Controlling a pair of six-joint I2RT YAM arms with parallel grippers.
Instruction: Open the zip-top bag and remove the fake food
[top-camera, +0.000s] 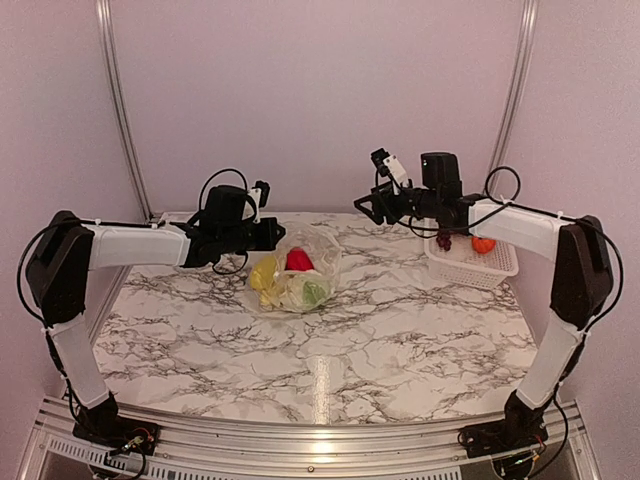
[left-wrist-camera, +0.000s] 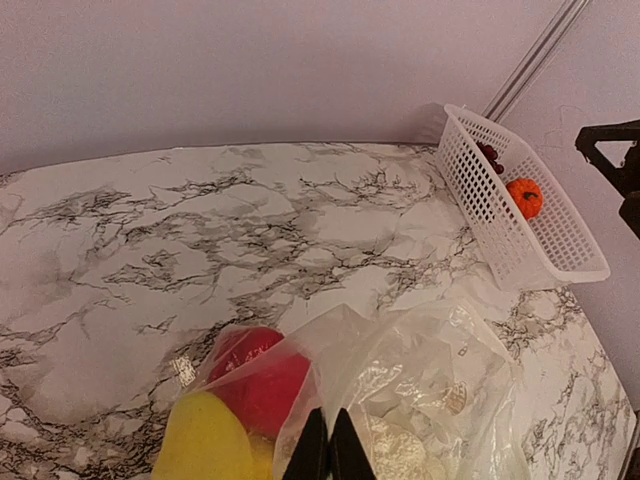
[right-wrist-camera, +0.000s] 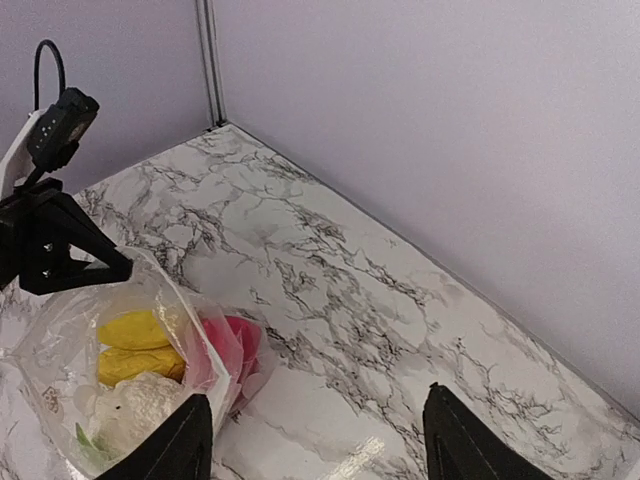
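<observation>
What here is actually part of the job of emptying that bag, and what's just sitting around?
Part of the job: the zip-top bag, its edge pinched by the left gripper; the fake food inside it, a red piece, yellow pieces; the open right gripper; the grapes, lying in the white basket.
Just about: the white basket itself; the orange piece in it; the marble table.

You have a white marble-patterned table (top-camera: 400, 340) with dark grey veins, and directly on it rest the clear zip-top bag (top-camera: 325, 246), a little toward 11 o'clock from its centre, and a white lattice basket (top-camera: 470, 272) at 2 o'clock by the far right corner.
</observation>
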